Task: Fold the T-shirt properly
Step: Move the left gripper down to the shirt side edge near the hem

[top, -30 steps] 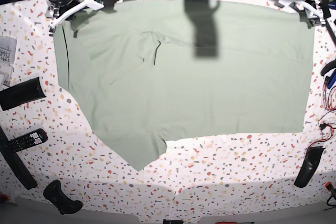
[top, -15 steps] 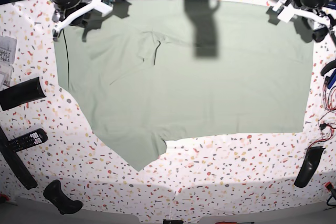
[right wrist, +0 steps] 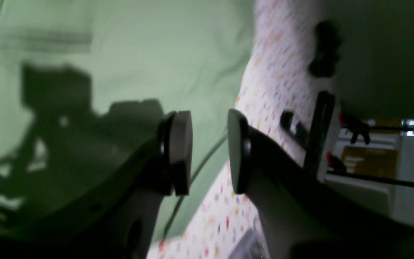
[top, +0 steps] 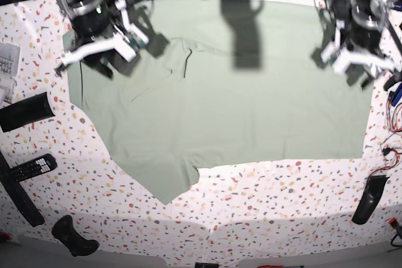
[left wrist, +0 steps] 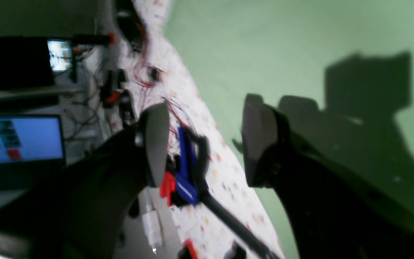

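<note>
On the table [top: 264, 186]: one T-shirt [top: 239, 111], two open pincers above.

Left gripper [left wrist: 205, 144]: jaws parted wide, nothing between the pads, wrist angled down at the base view's upper right. Right gripper [right wrist: 210, 153]: jaws parted by a narrower gap, likewise empty, arm reaching in at the upper left. Both arms apart, neither gripping.
</note>
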You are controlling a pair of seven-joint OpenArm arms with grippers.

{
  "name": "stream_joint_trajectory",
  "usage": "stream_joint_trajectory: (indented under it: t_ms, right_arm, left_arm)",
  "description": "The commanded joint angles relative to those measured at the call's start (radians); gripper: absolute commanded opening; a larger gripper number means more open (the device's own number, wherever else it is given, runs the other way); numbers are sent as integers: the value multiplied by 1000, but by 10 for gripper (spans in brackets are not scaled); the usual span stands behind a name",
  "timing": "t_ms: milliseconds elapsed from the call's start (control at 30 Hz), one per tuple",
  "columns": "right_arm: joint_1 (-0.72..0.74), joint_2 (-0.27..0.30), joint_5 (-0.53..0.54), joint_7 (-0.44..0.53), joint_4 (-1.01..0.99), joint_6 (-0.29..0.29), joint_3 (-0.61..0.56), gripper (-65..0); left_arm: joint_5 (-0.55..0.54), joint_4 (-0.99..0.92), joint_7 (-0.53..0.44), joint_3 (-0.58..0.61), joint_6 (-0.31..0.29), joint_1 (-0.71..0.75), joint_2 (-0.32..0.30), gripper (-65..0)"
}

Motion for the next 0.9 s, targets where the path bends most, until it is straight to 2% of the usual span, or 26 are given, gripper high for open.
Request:
stream_joint_trajectory:
  t_ms: [0,100,233,367,433,567,733,867]
  right_arm:
    - [23,-10,-13,12,16,-23,6,-483]
    - [66,-70,1,12,16,-34,6,-483]
    - [75,-121,0,15,16,-41,6,-483]
    - [75,-159,0,15,16,-40,6,-483]
    - [75,-177,0,15,16,-40,6,-483]
    - [75,-212,-5,15,16,-40,6,-483]
    - [75,-258,-8,15,16,-40,6,-483]
    - [75,-272,-8,14,16,-40,6,-483]
  left_arm:
    - [-6,16,-25,-9,18,-46,-19,-351]
    - [-93,16,-51,-9,17,-171,-18,-351]
    - [-174,5,-72,-10,16,-330,-13,-351]
    - [-250,-108,-103,-10,-14,-485,21,-351]
    - [-301,-211,-114,-10,-59,-561,45,-351]
    - [-433,-462,-117,-10,-206,-722,82,-351]
    - [-655,-776,-197,-10,-349,-920,86,-351]
    - [-822,-1052,-250,-10,-478,-1069,87,-351]
